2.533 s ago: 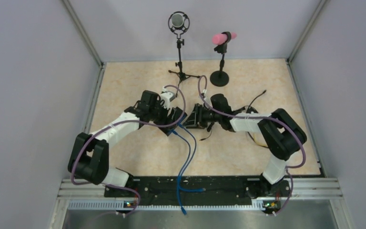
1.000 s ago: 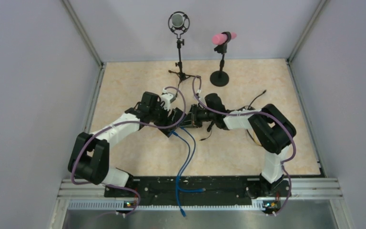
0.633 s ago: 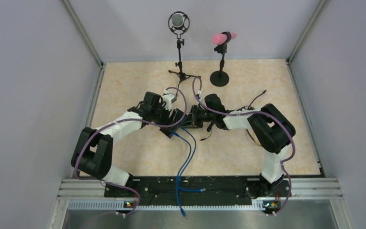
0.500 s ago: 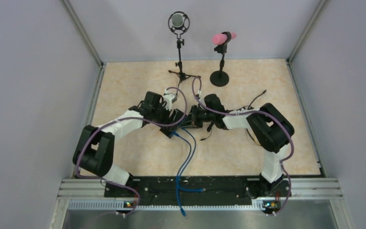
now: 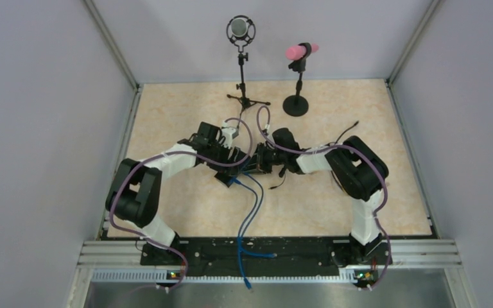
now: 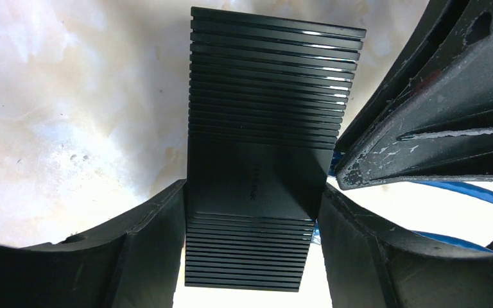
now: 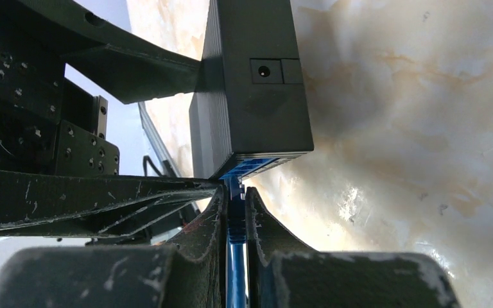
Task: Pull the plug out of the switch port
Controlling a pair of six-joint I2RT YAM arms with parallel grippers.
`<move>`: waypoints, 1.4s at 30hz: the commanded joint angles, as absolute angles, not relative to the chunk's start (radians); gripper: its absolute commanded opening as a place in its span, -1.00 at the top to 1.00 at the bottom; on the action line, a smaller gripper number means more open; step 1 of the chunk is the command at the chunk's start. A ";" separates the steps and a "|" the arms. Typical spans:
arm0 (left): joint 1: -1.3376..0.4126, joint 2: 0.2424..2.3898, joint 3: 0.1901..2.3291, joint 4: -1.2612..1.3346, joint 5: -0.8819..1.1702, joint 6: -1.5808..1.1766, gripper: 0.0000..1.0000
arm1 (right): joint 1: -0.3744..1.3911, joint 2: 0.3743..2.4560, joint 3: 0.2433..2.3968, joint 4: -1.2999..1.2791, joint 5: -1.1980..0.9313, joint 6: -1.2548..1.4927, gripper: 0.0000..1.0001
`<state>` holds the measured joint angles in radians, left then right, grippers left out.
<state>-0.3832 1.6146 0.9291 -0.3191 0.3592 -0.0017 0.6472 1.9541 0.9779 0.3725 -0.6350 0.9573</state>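
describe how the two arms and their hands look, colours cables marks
The left arm and right arm have white link shells between bulky black joints, with a purple cable looped loosely along each. The left hand and right hand are all black, with two broad tapering fingers, scuffed with pale scratches. No readable markings.

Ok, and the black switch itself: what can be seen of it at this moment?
The switch is a flat black box, plastic by its look, its top ribbed at both ends with a smooth middle band bearing a faint logo. One side face shows a small round hole beside a square recess. It lies flat on the marbled table, mid-workspace. The left end effector clamps two opposite sides; the right end effector pinches a blue plug at its port face.
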 commanded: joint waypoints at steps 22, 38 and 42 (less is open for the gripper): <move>-0.342 1.664 0.967 -0.356 0.182 0.003 1.00 | 0.601 1.917 0.935 0.546 -0.815 1.015 1.00; -0.338 1.662 0.963 -0.346 0.207 -0.021 1.00 | 0.600 1.856 0.946 0.425 -0.669 0.985 1.00; -0.339 1.642 0.944 -0.334 0.191 -0.033 1.00 | 0.590 1.822 0.974 0.316 -0.582 0.907 1.00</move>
